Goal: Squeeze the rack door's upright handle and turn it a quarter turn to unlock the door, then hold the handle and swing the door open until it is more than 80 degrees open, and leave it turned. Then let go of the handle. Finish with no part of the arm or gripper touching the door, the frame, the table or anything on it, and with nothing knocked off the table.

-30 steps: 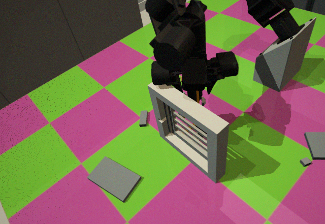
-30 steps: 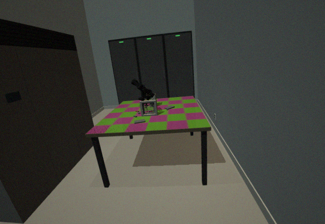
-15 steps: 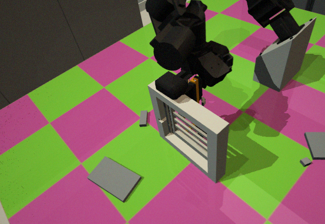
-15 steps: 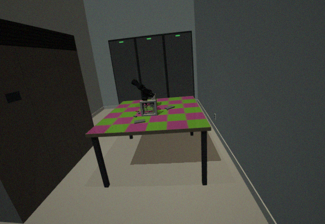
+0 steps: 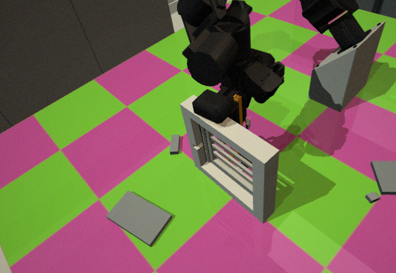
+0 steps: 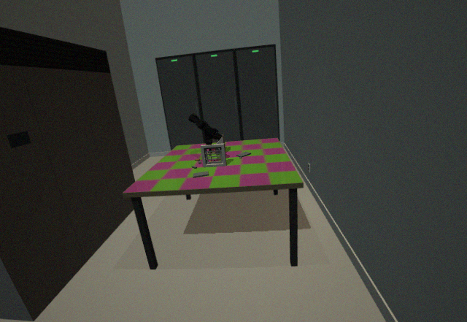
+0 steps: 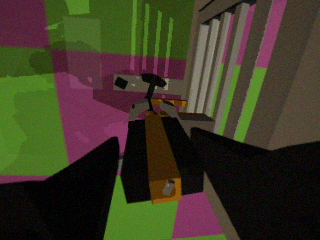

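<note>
The rack door's black and orange handle (image 5: 239,110) (image 7: 162,150) stands upright on the door's far side in the top view. The slatted door (image 5: 236,177) (image 7: 230,65) sits closed in the pale frame (image 5: 271,180). My gripper (image 7: 155,137) reaches down with one black finger on each side of the handle. The fingers are partly open, with narrow gaps beside the handle in the wrist view; no firm squeeze shows. In the top view the fingertips are hidden, and a black part of the gripper overlaps the frame's top. I cannot tell whether they touch, or how far the handle is turned.
A grey plate (image 5: 139,218) and a small grey block (image 5: 174,143) lie on the near side of the frame. Another plate (image 5: 385,177) and a small block (image 5: 372,197) lie at the right. A grey wedge-shaped block (image 5: 361,65) stands under the arm's base end.
</note>
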### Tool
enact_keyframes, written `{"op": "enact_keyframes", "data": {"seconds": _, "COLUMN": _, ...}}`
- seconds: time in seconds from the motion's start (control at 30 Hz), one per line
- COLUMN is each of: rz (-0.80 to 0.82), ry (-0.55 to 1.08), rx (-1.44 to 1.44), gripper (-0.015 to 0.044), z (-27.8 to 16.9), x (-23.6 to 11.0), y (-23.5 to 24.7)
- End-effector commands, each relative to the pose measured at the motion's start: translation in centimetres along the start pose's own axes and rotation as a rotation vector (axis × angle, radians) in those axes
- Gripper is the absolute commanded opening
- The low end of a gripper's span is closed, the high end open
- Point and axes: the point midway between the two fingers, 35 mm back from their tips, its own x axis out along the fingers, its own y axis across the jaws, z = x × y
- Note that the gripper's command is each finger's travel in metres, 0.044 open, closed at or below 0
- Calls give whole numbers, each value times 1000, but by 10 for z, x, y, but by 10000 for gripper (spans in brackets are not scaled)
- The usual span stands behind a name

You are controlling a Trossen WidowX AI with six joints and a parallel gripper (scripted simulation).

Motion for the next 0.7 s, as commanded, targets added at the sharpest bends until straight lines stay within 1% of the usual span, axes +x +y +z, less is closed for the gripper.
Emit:
{"op": "enact_keyframes", "data": {"seconds": 0.0, "rz": 0, "ry": 1, "rx": -7, "gripper": 238, "z": 0, "x": 0, "y": 0}}
{"op": "enact_keyframes", "data": {"seconds": 0.67, "rz": 0, "ry": 1, "rx": -7, "gripper": 105, "z": 0, "x": 0, "y": 0}}
